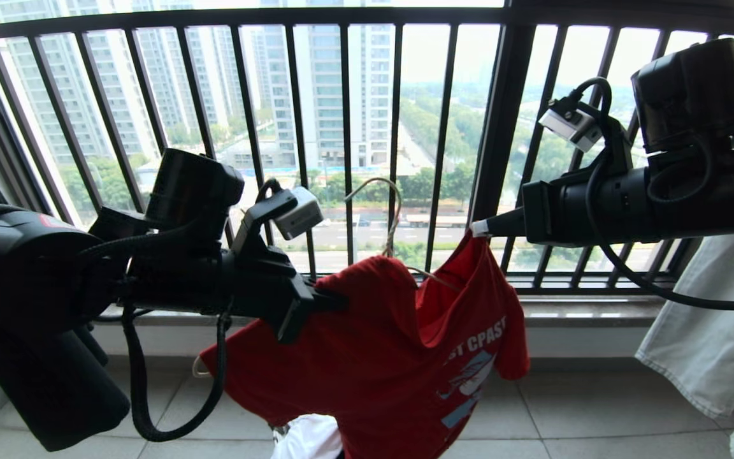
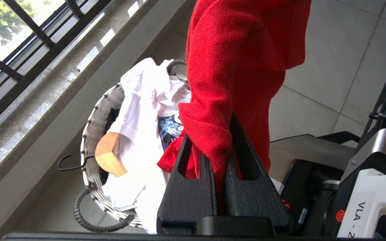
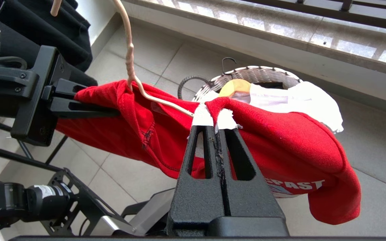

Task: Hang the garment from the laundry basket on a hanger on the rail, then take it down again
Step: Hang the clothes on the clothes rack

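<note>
Before the railing point(image 1: 341, 127), above the tiled floor point(image 1: 596, 414), I hold the red T-shirt point(image 1: 373, 357) stretched between my two grippers. My left gripper point(image 1: 335, 299) is clamped on the shirt's left shoulder; in the left wrist view its fingers point(image 2: 246, 160) are pressed together with a fold of red cloth point(image 2: 213, 100) pinched between them. My right gripper point(image 1: 478, 228) is closed on the other shoulder, higher up and nearer the railing; in the right wrist view its taped fingertips point(image 3: 199, 118) meet around a peak of the fabric point(image 3: 219, 103). The cream wire hanger point(image 1: 392, 217) stands with its hook above the collar and its neck running down into the neck opening; one arm of it point(image 3: 166, 102) lies inside the shirt towards my right gripper, and what seems to be its other tip shows at the left sleeve hem, though the view there is poor. The chest print point(image 1: 475, 370) faces me and hangs slack. Beneath the shirt sits the basket point(image 2: 92, 134), holding a white garment point(image 2: 146, 100) and a wooden hanger point(image 2: 107, 154) with a dark hook. A pale garment point(image 1: 711, 319) hangs at the right edge, a black one point(image 3: 45, 23) at my left.
</note>
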Controlling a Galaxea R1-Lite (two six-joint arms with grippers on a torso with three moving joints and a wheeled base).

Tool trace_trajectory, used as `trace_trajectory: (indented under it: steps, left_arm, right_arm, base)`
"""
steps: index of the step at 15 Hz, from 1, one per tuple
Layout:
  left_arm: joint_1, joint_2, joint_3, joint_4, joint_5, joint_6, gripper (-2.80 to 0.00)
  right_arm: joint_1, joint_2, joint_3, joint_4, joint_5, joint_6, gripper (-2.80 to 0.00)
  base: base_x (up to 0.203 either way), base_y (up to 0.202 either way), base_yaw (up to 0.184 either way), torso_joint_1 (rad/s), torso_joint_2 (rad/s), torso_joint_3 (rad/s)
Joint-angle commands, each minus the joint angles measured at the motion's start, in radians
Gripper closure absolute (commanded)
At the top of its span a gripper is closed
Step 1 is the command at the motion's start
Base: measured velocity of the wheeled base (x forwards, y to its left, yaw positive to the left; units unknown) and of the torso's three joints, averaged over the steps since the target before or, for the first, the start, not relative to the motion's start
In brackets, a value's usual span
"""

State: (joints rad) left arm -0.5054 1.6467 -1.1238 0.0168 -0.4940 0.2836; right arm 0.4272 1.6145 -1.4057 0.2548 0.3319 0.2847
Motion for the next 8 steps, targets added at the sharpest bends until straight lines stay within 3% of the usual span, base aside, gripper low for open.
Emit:
trace_trajectory:
  steps: [1, 5, 8]
  left_arm:
    - [-0.005, 0.016, 0.003, -0.019, -0.001, 0.001, 0.00]
    - [-0.005, 0.038, 0.020, -0.083, 0.009, -0.008, 0.00]
    - [-0.005, 0.024, 0.022, -0.125, 0.119, -0.009, 0.00]
  right_arm:
    - [0.015, -0.008, 0.002, 0.002, 0.002, 0.010, 0.00]
    - [0.053, -0.014, 0.007, -0.002, 0.004, 0.046, 0.00]
    - [0.045, -0.012, 0.001, -0.007, -0.021, 0.049, 0.00]
  base:
    - [0.000, 0.000, 0.000, 0.000, 0.00, 0.000]
    - [0.000, 0.000, 0.000, 0.000, 0.00, 0.000]
    - [0.000, 0.000, 0.000, 0.000, 0.00, 0.000]
